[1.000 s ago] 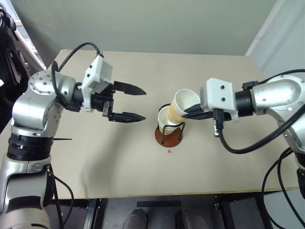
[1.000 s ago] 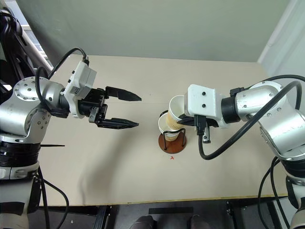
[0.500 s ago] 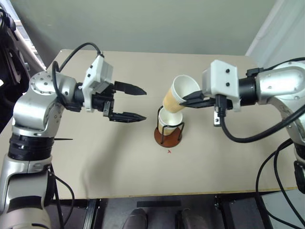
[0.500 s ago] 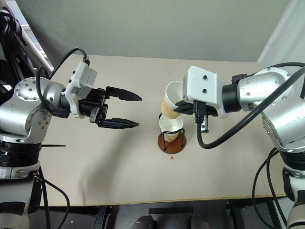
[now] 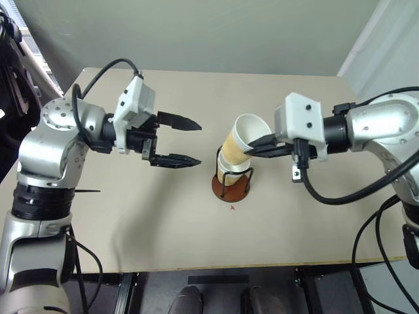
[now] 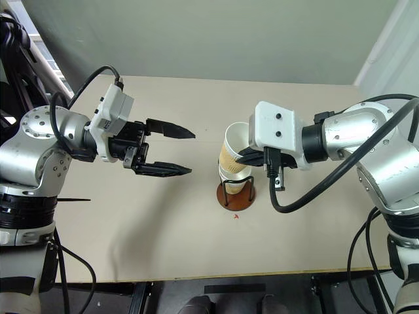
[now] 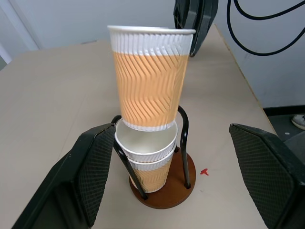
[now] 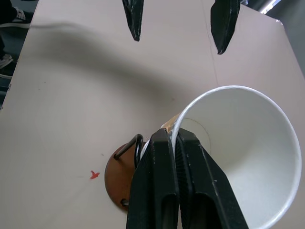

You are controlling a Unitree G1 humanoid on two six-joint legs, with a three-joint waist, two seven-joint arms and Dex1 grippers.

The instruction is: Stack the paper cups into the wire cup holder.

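While the right gripper [image 5: 256,148] pinches the rim of a tan paper cup [image 5: 239,142], that cup hangs tilted just above the cups [image 7: 147,160] already nested in the wire cup holder [image 5: 231,184] near the middle of the beige table [image 5: 131,229]. Well apart, the left gripper [image 5: 186,141] hovers spread wide and empty.

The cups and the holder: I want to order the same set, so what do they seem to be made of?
The held cup looks like paper: matte tan wall embossed with wavy ripples, white rolled rim, plain white inside. The cup holder seems to have a smooth reddish-brown disc base, maybe wood or plastic, with thin black loops, probably coated wire.
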